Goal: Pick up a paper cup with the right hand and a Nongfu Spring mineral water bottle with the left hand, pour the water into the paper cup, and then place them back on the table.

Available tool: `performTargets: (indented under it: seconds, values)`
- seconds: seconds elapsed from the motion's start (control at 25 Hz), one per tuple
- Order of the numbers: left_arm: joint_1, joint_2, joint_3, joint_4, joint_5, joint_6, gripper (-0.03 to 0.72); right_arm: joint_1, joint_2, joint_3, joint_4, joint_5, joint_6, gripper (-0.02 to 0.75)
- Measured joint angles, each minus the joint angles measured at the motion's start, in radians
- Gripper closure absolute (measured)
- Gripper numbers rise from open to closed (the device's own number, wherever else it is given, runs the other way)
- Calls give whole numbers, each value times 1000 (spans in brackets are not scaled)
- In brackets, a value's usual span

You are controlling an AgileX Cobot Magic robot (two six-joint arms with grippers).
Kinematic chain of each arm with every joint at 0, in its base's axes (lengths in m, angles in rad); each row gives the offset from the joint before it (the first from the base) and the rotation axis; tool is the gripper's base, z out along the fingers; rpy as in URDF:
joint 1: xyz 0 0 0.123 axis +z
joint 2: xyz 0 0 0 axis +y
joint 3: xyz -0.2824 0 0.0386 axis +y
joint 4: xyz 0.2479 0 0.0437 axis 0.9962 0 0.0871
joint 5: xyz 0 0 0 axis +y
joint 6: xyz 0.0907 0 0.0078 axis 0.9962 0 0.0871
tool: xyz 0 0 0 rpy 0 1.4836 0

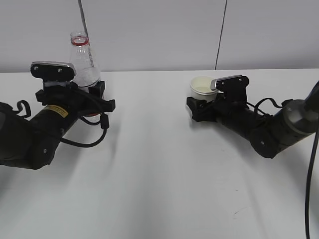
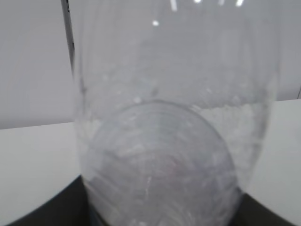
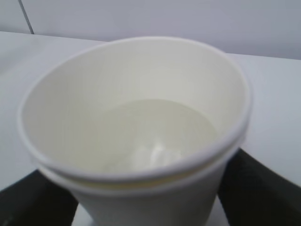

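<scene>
Apparently the pouring is done: the right hand (image 1: 203,107) is open around the paper cup (image 1: 202,87), which holds water (image 3: 155,136) and sits low, at or just above the table (image 1: 159,189); the left hand (image 1: 92,94) is clamped on the Nongfu Spring mineral water bottle (image 1: 82,59), upright, uncapped, partly full, at ten o'clock in the exterior view, the cup at two; what remains, I judge, is release and retreat; bare tabletop lies between them and toward six o'clock.
</scene>
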Motion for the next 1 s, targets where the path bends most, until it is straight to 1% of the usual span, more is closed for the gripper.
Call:
performTargets:
  seconds: [0.36,1.0]
  values:
    - [0,0,0,1,0,0,336,0,-2,10,0,-1,0,113]
    - [0,0,0,1,0,0,336,0,-117,173,4,-38,0,125]
